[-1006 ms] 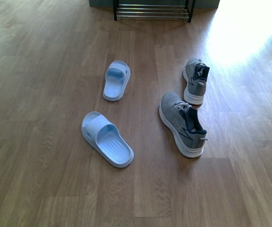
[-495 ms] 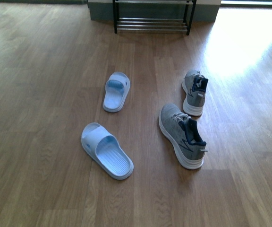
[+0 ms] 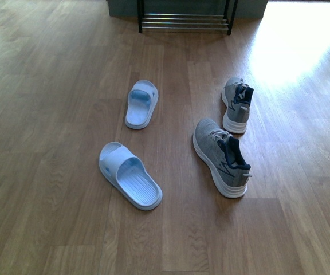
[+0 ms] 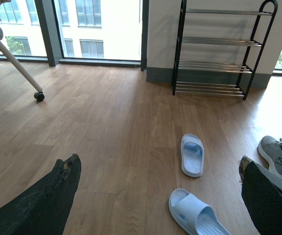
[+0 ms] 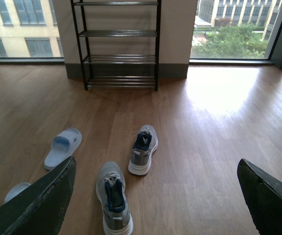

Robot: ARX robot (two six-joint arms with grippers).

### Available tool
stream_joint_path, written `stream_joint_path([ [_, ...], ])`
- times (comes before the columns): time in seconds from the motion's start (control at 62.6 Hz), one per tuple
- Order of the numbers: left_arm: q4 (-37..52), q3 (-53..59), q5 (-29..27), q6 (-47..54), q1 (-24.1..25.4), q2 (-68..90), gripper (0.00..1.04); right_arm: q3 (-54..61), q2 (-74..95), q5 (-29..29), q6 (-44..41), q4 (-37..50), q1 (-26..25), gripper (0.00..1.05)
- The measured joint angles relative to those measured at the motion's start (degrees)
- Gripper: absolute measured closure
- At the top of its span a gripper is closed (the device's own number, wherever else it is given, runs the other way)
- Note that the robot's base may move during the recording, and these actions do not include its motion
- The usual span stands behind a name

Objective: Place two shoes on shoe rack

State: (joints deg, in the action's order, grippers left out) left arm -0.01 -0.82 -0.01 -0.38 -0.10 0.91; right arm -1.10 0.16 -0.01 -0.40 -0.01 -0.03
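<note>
Four shoes lie on the wooden floor. The near pale blue slide (image 3: 130, 175) and the far slide (image 3: 141, 103) are on the left; the near grey sneaker (image 3: 221, 157) and the far sneaker (image 3: 236, 105) are on the right. The shoe rack (image 3: 185, 18) stands against the back wall, with only its lowest rods in the front view; its full height shows in the left wrist view (image 4: 219, 49) and the right wrist view (image 5: 119, 45), all tiers bare. My left gripper (image 4: 158, 176) is open and level, short of the slides (image 4: 192, 154). My right gripper (image 5: 155, 178) is open and level, short of the sneakers (image 5: 114, 198).
A white chair leg with a castor (image 4: 39, 96) stands at the far left near the windows. Bright sunlight falls on the floor (image 3: 294, 40) right of the rack.
The front view has shifted a little: the shoes sit slightly higher in the picture than half a second ago. No shoe has moved on the floor.
</note>
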Motion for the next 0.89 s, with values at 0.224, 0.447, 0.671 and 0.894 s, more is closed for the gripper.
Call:
stream_joint_path([
  [0.224,0.0,0.0,0.0,0.0,0.0,0.0,0.09,0.0,0.0,0.0,0.0,0.0,0.0,0.09],
  [0.447,0.0,0.0,0.0,0.0,0.0,0.0,0.09,0.0,0.0,0.0,0.0,0.0,0.0,0.09],
  [0.671,0.0,0.0,0.0,0.0,0.0,0.0,0.09,0.0,0.0,0.0,0.0,0.0,0.0,0.09],
  [0.894,0.0,0.0,0.0,0.0,0.0,0.0,0.09,0.0,0.0,0.0,0.0,0.0,0.0,0.09],
])
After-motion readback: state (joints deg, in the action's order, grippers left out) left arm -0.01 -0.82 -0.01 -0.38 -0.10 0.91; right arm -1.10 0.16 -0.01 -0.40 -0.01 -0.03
